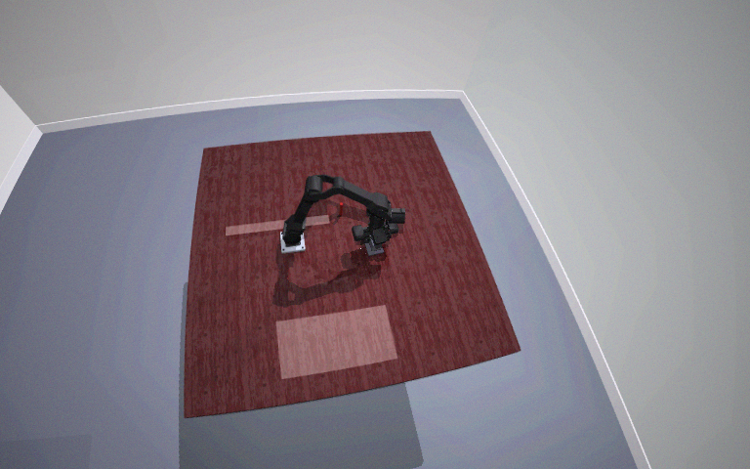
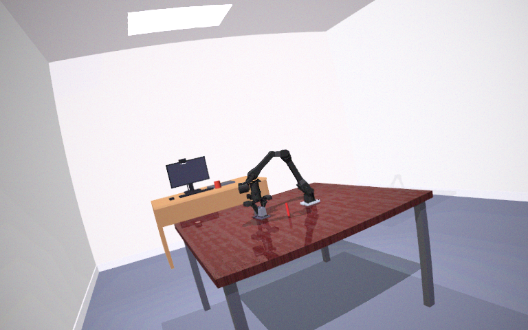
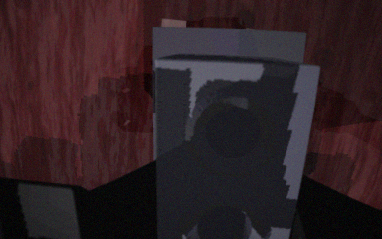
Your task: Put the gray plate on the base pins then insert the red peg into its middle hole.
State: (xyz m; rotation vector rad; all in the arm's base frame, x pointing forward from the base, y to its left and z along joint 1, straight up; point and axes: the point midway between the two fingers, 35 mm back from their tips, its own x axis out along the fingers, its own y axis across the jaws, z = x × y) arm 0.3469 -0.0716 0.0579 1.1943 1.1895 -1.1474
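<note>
My gripper (image 2: 261, 208) points down and is shut on the gray plate (image 2: 261, 212) (image 3: 173, 115), with its dark fingers on both sides of it. In the wrist view the plate's broad face shows two dark round holes. The gray base (image 2: 255, 216) (image 3: 224, 44) lies under the plate, and its far end shows beyond the plate's far edge. The pins are hidden, and I cannot tell whether the plate touches the base. The red peg (image 1: 341, 208) (image 2: 287, 210) stands upright on the table, between the base and the arm's mount, apart from the gripper.
The arm's white mount (image 1: 293, 248) (image 2: 310, 202) stands on the dark red table (image 1: 442, 309) (image 2: 350, 214). The arm arches over from the mount to the base. A wooden desk (image 2: 210, 202) with a monitor (image 2: 188, 172) and a red cup (image 2: 217, 184) stands beyond the table.
</note>
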